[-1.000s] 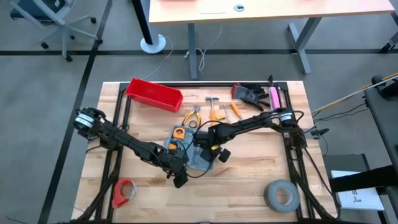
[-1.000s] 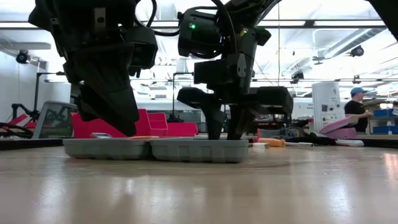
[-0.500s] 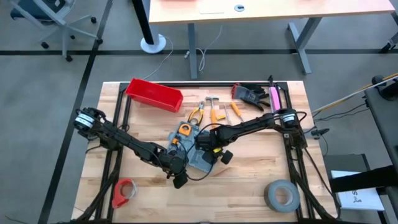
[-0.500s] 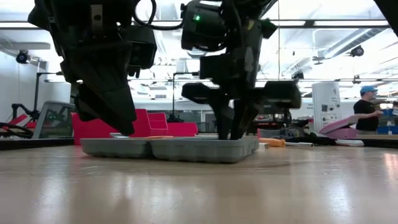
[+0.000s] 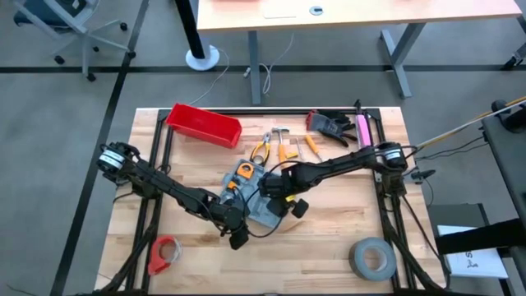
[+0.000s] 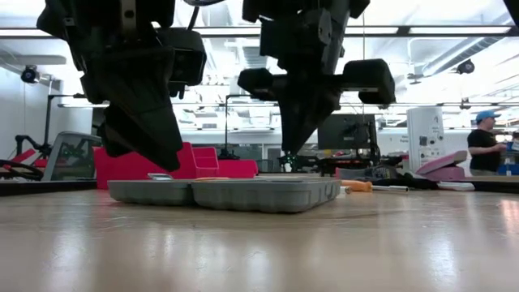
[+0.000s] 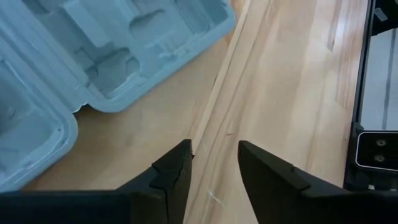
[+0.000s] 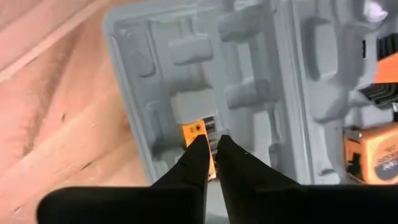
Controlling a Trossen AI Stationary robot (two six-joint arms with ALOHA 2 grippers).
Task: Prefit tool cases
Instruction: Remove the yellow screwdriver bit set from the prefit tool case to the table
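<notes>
High view looks down at an angle on the whole table (image 5: 345, 238); low view sits at tabletop level, close. The right wrist view looks down at the case (image 8: 261, 81), frame centre; the left wrist view has it at upper left.

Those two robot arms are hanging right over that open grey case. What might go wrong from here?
Two things, I think. The right gripper is nearly shut above a small orange piece in a recess of the tool case; if that piece isn't seated, it may pop out. The case lies flat on the table in the low view, but a push could shift it. The left gripper waits open beside the case.
</notes>
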